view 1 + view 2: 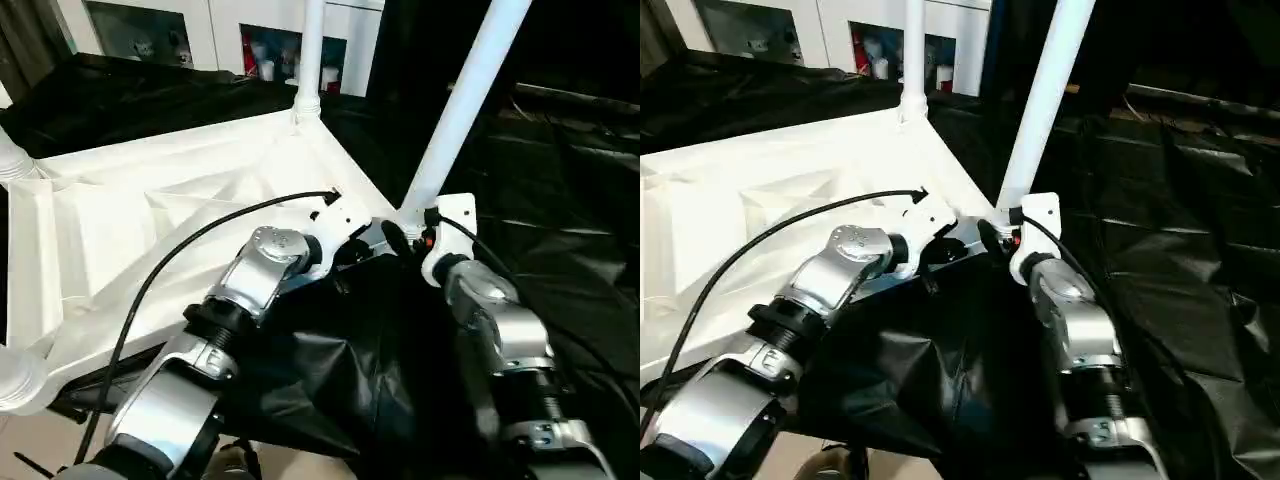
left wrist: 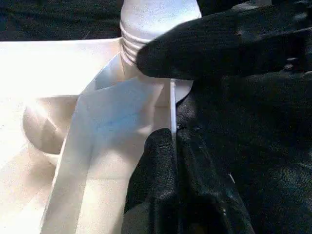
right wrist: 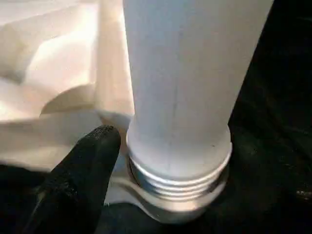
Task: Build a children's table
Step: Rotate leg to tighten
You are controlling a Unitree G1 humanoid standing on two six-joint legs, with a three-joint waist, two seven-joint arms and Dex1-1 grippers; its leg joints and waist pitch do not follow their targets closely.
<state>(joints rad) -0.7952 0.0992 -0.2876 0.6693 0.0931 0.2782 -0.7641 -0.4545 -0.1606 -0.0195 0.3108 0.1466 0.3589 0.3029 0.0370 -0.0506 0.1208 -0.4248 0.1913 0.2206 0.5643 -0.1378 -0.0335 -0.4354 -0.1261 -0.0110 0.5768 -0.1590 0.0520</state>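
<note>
1. The white tabletop (image 1: pixel 170 215) lies upside down on a black sheet (image 1: pixel 560 230), ribbed underside up. It's basically a shallow tray with raised rims, and nothing sits loose in it that I can see.
2. The corner sockets are where things sit. The near corner by the grippers has a leg (image 1: pixel 462 110) leaning in it, and the right wrist view shows the moulded rings at its base above the socket. The far corner has another leg (image 1: pixel 311 50) standing upright. Two more leg stubs poke in at the left edge.
3. Left gripper (image 2: pixel 170 105) is clenched on the thin tabletop rim right beside that near socket.
4. Right gripper (image 1: pixel 405 238) is at the base of the leaning leg, one finger (image 3: pixel 80 170) just beside the rings; can't tell whether it's gripping or loose.
5. Room-wise, the black sheet spreads wide to the right. Behind it all is a white cabinet (image 1: pixel 215 30) with glass doors.
</note>
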